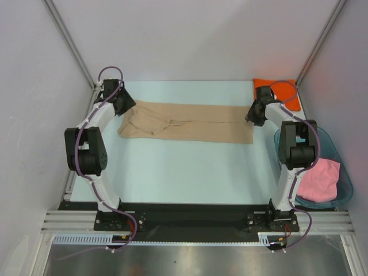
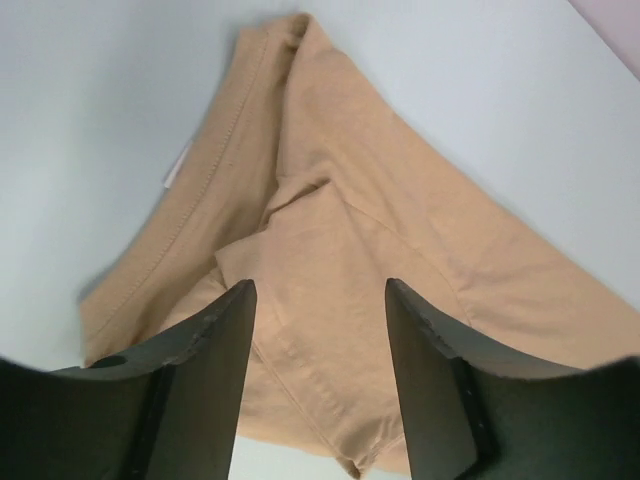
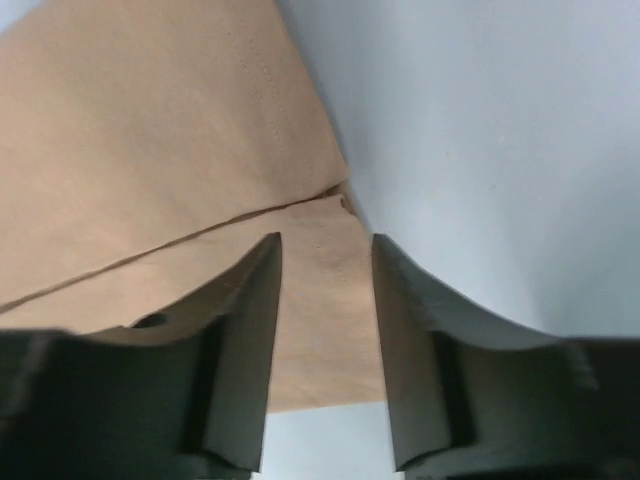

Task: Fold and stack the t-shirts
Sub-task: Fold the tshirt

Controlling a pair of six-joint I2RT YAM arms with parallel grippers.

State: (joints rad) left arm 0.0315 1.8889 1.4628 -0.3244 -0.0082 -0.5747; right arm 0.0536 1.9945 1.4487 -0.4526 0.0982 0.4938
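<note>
The tan t-shirt [image 1: 190,122] lies folded into a long strip across the far half of the table. My left gripper [image 1: 127,105] is open just above its left, collar end [image 2: 330,260]; tan cloth shows between the jaws. My right gripper [image 1: 251,117] is open over its right hem corner [image 3: 325,290], with cloth and bare table between the jaws. The orange t-shirt [image 1: 278,94] lies folded at the far right corner. The pink t-shirt [image 1: 320,177] lies crumpled in the teal tub [image 1: 345,178].
The tub stands at the right edge beside my right arm's base. White walls and a metal frame close in the left, far and right sides. The pale table [image 1: 184,172] stretches in front of the tan shirt.
</note>
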